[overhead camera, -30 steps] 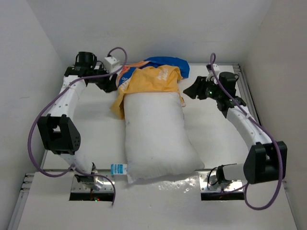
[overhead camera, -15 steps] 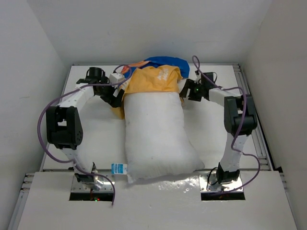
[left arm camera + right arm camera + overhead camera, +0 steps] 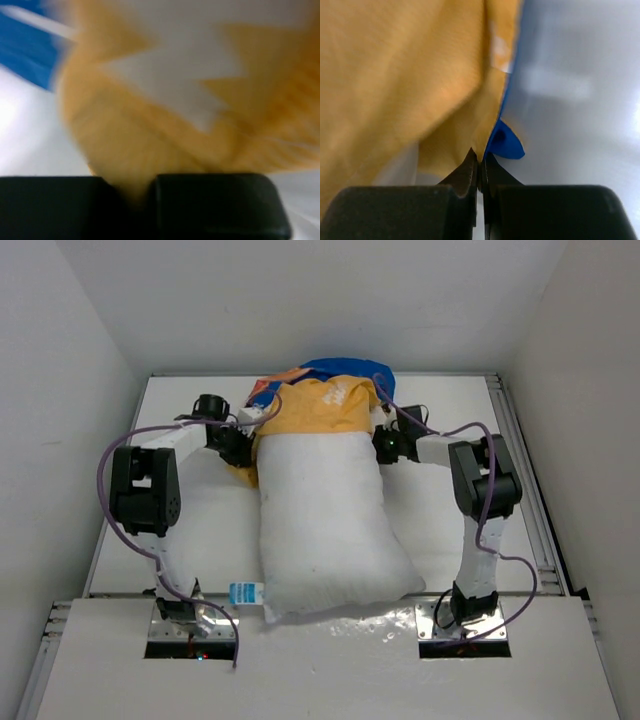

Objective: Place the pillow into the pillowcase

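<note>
The pillow (image 3: pixel 325 520) lies lengthwise down the middle of the white table (image 3: pixel 200 530). Its far end is tucked into the mouth of the pillowcase (image 3: pixel 322 400), which covers only that end, so most of the pillow is bare. The case's orange side faces up, and blue cloth bunches beyond it at the pillow's far end. A small blue-and-white tag (image 3: pixel 245 592) sticks out at the pillow's near left corner.

The left gripper (image 3: pixel 238 447) sits at the pillow's far left corner, on the case's open edge. The left wrist view is blurred, but there orange cloth runs down into the narrow gap between the black fingers (image 3: pixel 210 205), which pinch the pillowcase (image 3: pixel 150 125). The right gripper (image 3: pixel 385 447) sits at the pillow's far right corner. In the right wrist view its tips are pressed together on the hem of the pillowcase (image 3: pixel 395 75), where orange meets blue.

A strip of bare table runs along each side of the pillow. The left arm (image 3: pixel 140 490) folds over the left strip and the right arm (image 3: pixel 485 480) over the right one. Beyond the case, no band of table is left before the back wall (image 3: pixel 320 310). The pillow's near end reaches the table's near edge, between the two arm bases. A metal rail (image 3: pixel 525 480) borders the table to the pillow's right. Plain white walls close in on the left, the far side and the right.
</note>
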